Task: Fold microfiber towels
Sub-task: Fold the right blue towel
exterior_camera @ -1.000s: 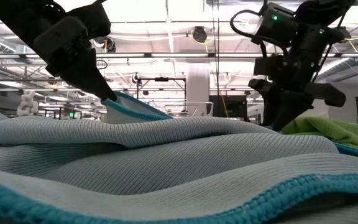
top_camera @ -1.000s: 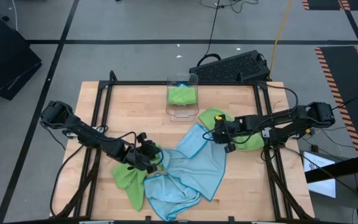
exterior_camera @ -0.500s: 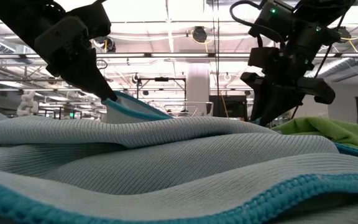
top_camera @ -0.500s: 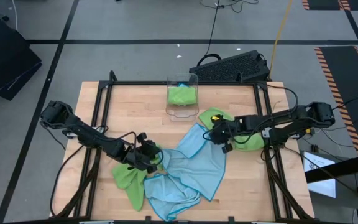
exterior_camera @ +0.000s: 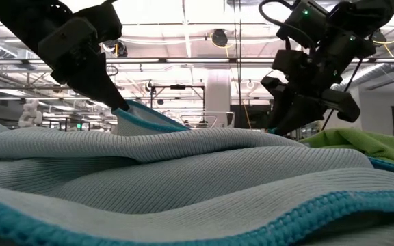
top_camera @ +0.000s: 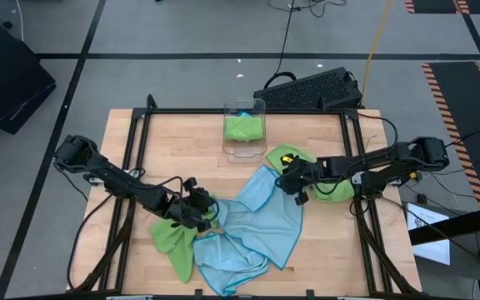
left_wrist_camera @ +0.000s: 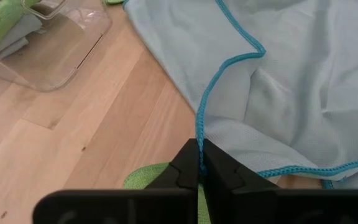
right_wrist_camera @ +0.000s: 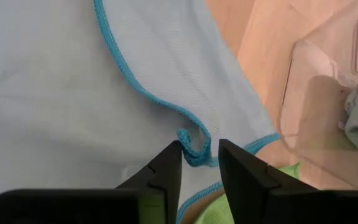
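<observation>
From above, the wooden desk carries a rumpled light blue towel spread across its near middle, with a lime green towel bunched at its left edge and another lime green towel heaped at its right. The left gripper sits at the blue towel's left hem and the right gripper at its far right corner, near the clear plastic bin that stands at the desk's far edge with green cloth inside. Bare wood lies open on the far left and along the near right; a black case-like object lies on the floor beyond the desk. In the low view, the blue towel fills the foreground in ribbed folds; the left gripper lifts a teal-edged corner off the pile, and the right gripper comes down beside green cloth, a bright hall behind. The left wrist view shows the fingers pressed together on the blue towel's teal hem, bare wood and the bin beyond. The right wrist view shows the fingers part spread, straddling a curled loop of hem without clearly pinching it, the bin's wall just beside.
</observation>
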Available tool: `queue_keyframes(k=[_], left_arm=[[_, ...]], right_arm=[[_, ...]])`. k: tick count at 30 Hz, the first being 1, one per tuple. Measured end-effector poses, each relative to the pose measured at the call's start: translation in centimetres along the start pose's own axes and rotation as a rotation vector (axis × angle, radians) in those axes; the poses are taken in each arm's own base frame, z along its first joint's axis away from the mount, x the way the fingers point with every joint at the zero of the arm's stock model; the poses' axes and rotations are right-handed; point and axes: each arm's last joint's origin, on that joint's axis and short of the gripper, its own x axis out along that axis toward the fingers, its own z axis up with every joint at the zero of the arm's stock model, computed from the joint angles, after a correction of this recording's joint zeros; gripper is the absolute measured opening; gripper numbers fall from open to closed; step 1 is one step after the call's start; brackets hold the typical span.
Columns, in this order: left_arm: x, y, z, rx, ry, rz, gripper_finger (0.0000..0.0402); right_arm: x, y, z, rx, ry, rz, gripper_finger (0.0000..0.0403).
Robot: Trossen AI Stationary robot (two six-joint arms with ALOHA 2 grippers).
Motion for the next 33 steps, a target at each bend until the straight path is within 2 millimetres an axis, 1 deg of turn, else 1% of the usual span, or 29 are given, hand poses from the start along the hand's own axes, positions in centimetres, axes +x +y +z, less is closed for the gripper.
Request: queue_keyframes(k=[3, 8, 11, 13, 15, 19, 24, 26, 30, 33], left_arm=[[0.0, 0.0, 0.0, -0.002, -0.001, 0.0, 0.0004], [0.0, 0.0, 0.0, -0.004, -0.002, 0.0, 0.0013], [0.0, 0.0, 0.0, -0.003, -0.002, 0.0, 0.0005], [0.0, 0.0, 0.0, 0.0, -0.002, 0.001, 0.0005], [0.0, 0.0, 0.0, 0.021, -0.008, 0.014, 0.0008], [-0.3, 0.5, 0.2, 0.104, -0.025, 0.063, 0.0006], [-1.7, 2.5, 1.8, 0.166, -0.067, 0.124, 0.0008], [-2.4, 3.5, 2.7, 0.203, -0.096, 0.137, 0.0007], [-4.1, 6.0, 4.5, 0.288, -0.154, 0.18, 0.0005], [-5.4, 8.1, 5.6, 0.329, -0.19, 0.223, 0.0006]], right_arm=[[0.2, 0.0, 0.0, 0.001, 0.003, 0.002, 0.0081], [1.1, 0.2, -0.2, -0.001, 0.018, 0.01, 0.0036], [1.3, 0.1, 0.0, 0.0, 0.006, 0.0, 0.0009], [1.2, 0.1, 0.0, 0.0, 0.009, -0.013, 0.0006], [0.8, -0.1, 0.1, -0.002, 0.021, -0.062, 0.0008], [-0.6, -0.3, 0.6, 0.004, 0.039, -0.158, 0.0004], [-2.8, 0.0, 2.5, 0.087, -0.017, -0.166, 0.0004], [-3.5, 0.4, 3.1, 0.12, -0.006, -0.176, 0.0004], [-5.1, 1.3, 5.2, 0.197, 0.017, -0.238, 0.0004], [-6.4, 1.9, 7.2, 0.291, -0.027, -0.228, 0.0004]])
